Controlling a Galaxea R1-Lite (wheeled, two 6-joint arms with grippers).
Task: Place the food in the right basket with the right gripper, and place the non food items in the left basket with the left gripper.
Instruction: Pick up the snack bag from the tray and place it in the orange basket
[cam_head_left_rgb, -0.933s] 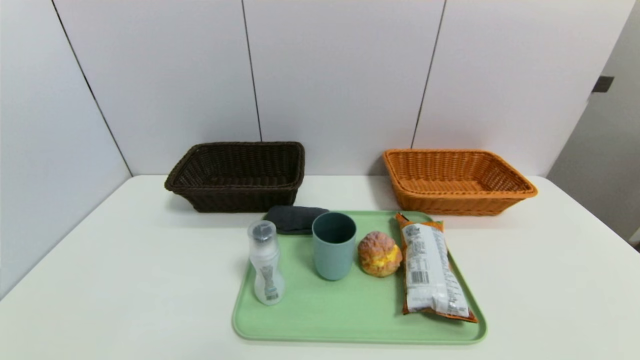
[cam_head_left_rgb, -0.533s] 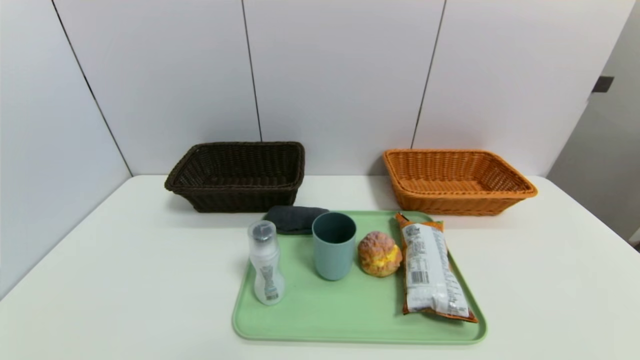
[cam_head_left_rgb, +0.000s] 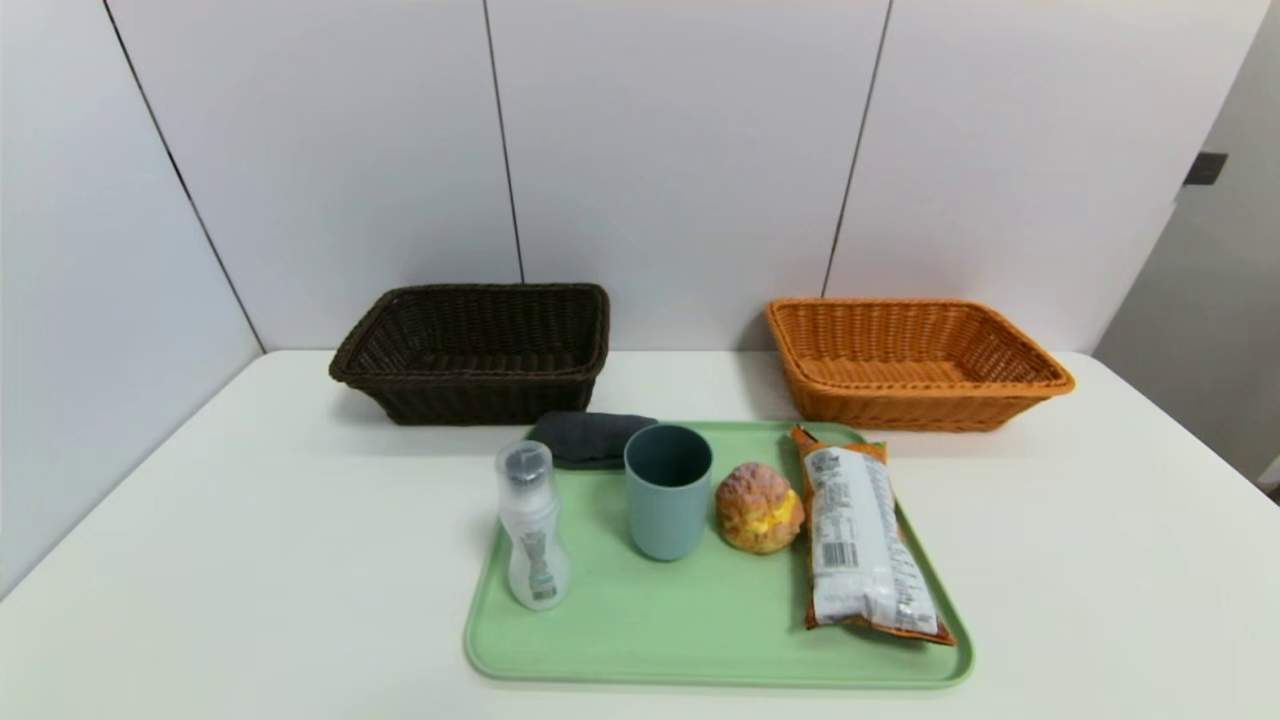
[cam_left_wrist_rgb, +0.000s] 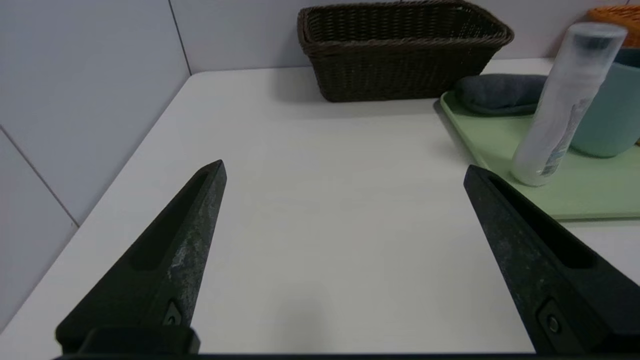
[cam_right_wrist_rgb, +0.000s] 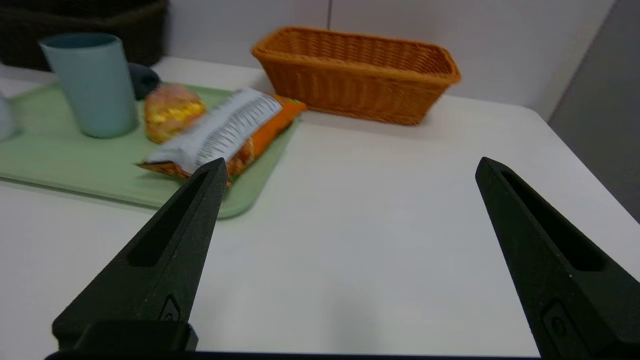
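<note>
the left hand (cam_left_wrist_rgb: 345, 167) is released and holds nothing, over the left part of the white counter (cam_head_left_rgb: 300, 560). the dark brown wicker basket (cam_head_left_rgb: 480, 402) sits at the back left. on the green tray (cam_head_left_rgb: 640, 640) are the translucent bottle (cam_head_left_rgb: 534, 530) with a grey cap, the rolled dark grey cloth (cam_head_left_rgb: 585, 440) at the back edge, the teal-blue cup (cam_head_left_rgb: 668, 510), the cream-filled bun (cam_head_left_rgb: 760, 508) and the orange snack packet (cam_head_left_rgb: 865, 540), white back up. the orange-tan wicker basket (cam_head_left_rgb: 915, 405) sits at the back right. the right hand (cam_right_wrist_rgb: 354, 162), also released and holding nothing, is over the counter's right part.
</note>
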